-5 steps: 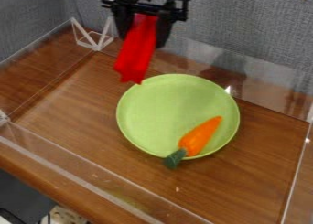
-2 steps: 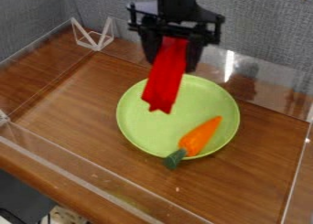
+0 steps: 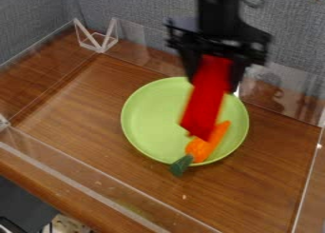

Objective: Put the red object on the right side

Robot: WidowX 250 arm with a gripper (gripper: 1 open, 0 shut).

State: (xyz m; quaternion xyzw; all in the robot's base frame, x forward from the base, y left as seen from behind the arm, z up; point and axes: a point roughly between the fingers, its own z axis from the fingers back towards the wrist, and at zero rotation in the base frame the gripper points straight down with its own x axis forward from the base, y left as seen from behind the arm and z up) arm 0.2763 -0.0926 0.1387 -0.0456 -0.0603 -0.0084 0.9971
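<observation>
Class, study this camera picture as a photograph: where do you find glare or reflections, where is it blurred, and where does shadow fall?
Camera view: pale glare streaks the wooden table and the clear wall at right; the gripper and the hanging red block look slightly soft; the green plate is evenly lit, with a faint shadow beside the carrot.

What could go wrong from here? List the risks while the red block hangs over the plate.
1. The red object, shut in the gripper by its top end only, hangs tilted; it could slip or swing.
2. Its lower end sits just above the carrot on the green plate; lowering here may knock the carrot.
3. A clear wall stands on the right.
</observation>
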